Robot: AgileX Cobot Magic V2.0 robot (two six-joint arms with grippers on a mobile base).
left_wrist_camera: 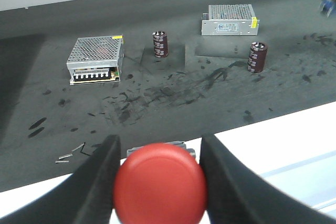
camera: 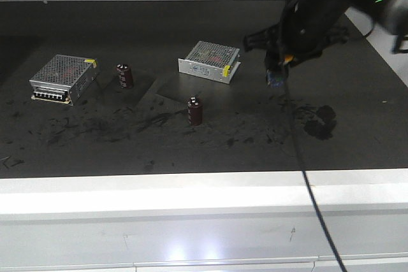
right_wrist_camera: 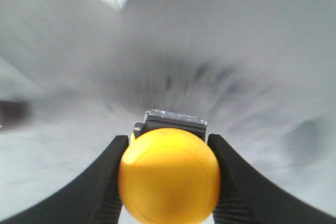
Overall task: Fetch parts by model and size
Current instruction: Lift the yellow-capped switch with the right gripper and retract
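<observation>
We see left claw [left_wrist_camera: 160, 150] pinching red mushroom-capped push-button switch [left_wrist_camera: 159, 190] over white table edge [left_wrist_camera: 273, 135]. right claw [right_wrist_camera: 167, 145] pinches yellow mushroom-capped push-button switch [right_wrist_camera: 168, 179], raised over dark tabletop [camera: 191, 30]. We judge: both lifted for carrying; silver mesh-topped metal boxes [left_wrist_camera: 97, 56], maroon cylinders [left_wrist_camera: 160, 43] wrong models.

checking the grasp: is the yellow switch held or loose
Held: fingers of the right gripper touch the yellow switch cap on both sides.

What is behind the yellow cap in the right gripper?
Only the top edge of a dark base shows past the yellow cap, inside the right gripper. The cap covers the rest.
</observation>
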